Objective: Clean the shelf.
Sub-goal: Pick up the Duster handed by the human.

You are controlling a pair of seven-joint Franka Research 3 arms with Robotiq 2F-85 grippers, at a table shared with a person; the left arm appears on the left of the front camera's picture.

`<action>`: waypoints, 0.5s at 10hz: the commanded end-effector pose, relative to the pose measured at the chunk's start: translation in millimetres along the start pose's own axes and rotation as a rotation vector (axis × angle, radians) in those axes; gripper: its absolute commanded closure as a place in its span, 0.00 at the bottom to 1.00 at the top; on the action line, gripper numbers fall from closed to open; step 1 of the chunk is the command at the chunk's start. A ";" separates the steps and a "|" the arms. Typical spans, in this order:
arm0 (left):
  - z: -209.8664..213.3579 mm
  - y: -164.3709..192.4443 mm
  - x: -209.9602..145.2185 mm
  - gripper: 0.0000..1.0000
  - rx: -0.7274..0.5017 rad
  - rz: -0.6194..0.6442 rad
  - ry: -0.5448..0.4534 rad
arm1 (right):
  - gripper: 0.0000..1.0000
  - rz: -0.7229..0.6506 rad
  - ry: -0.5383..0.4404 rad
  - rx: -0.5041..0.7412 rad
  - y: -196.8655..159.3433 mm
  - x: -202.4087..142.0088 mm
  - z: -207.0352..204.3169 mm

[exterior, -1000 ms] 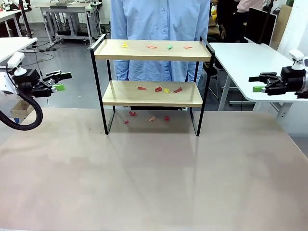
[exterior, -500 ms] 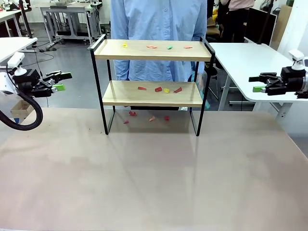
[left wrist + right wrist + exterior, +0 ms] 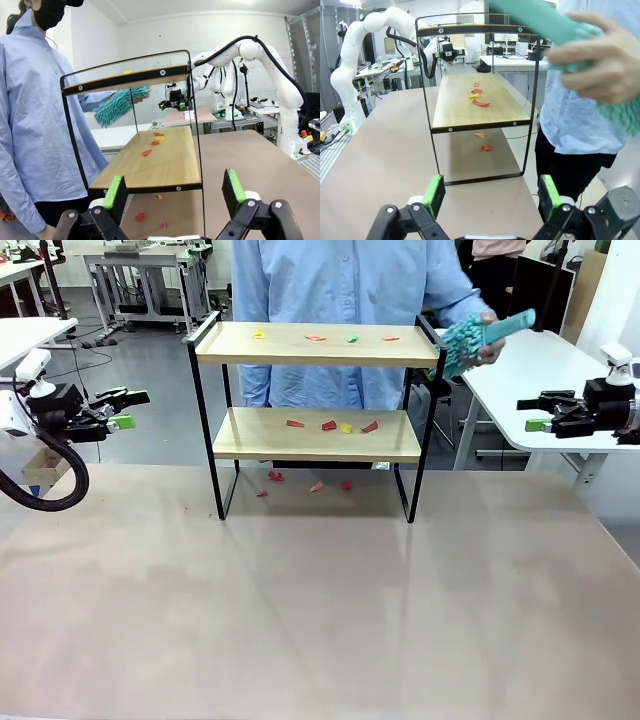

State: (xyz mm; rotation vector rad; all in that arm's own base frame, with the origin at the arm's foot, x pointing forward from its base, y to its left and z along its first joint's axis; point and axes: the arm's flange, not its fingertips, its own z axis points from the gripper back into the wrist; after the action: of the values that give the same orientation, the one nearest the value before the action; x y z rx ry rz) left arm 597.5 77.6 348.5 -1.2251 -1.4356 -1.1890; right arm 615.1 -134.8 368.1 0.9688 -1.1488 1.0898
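Newly raised beyond the table [image 3: 320,580], the person's hand [image 3: 489,348] brings a teal duster [image 3: 462,340] to the top right corner of the shelf [image 3: 290,350], which stands at the table's far middle. We judge sweeping is about to begin. Our left gripper [image 3: 130,409] and right gripper [image 3: 528,413] hang wide open and empty. Scraps [image 3: 329,425] litter both boards.

shelf [image 3: 316,345] between person and table [image 3: 320,620]

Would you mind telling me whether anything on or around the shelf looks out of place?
Yes: small coloured scraps litter the shelf, on its top board and lower board, and a few more lie on the table beneath it. The shelf itself stands upright.
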 end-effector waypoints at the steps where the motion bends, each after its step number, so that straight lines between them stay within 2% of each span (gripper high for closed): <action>1: 0.5 -0.5 1.0 0.00 -0.005 -0.002 0.004 | 0.00 0.002 0.003 -0.006 -0.5 0.8 -0.3; 5: 0.5 -0.5 1.0 0.00 -0.005 -0.002 0.004 | 0.00 0.002 0.003 -0.006 -0.5 0.8 -0.3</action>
State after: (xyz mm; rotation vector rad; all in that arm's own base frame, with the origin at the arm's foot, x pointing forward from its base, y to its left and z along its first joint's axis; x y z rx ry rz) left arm 597.5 77.6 348.5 -1.2251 -1.4356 -1.1890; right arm 615.1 -134.8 368.1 0.9688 -1.1488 1.0898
